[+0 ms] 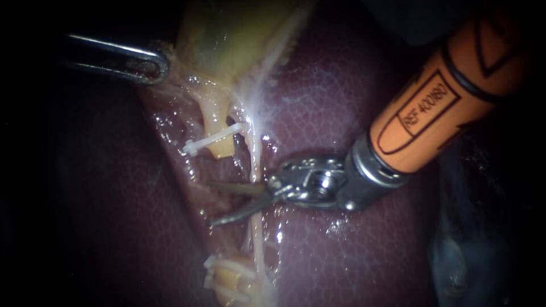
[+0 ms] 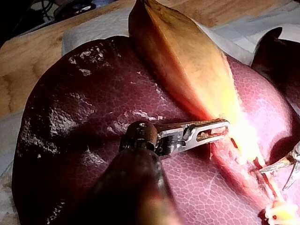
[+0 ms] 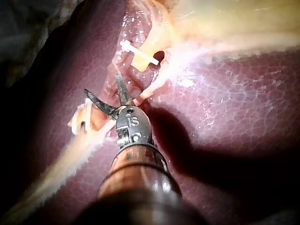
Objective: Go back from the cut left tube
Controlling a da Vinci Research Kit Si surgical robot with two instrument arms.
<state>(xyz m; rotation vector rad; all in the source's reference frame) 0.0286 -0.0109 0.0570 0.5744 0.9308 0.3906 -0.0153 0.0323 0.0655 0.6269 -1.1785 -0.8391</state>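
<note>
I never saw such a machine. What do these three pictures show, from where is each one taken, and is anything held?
This is a surgical robot with two thin instruments at a dark red pig's liver and its pale yellow gallbladder. One picture comes from the endoscope close to the tissue; the other two from cameras on each arm. The left instrument, a slotted grasper, has its jaws shut on the gallbladder's edge. The right instrument, with two blades, stands open and holds nothing, between white clips on the cut tube.
</note>
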